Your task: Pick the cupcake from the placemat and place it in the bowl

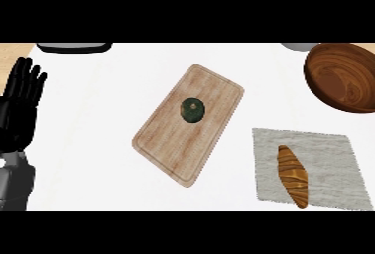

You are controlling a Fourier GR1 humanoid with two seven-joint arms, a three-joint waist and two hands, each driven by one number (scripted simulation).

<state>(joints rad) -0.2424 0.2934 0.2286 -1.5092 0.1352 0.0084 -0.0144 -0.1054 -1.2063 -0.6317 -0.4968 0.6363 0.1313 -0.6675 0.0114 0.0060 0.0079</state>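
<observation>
A grey cloth placemat (330, 158) lies at the lower right, and on it rests a long brown pastry shaped like a croissant (293, 176). A small round dark green item with a pale centre (193, 109) sits on a wooden board (176, 146) in the middle. The wooden bowl (344, 77) stands at the upper right, partly cut off by the edge, with nothing visible inside. My left hand (16, 116) rests open at the left edge, fingers up, far from all of these. My right hand does not show.
A dark-rimmed object (73, 47) pokes in at the top left and a grey one (296, 46) at the top right beside the bowl. The white counter stretches between the board and my left hand.
</observation>
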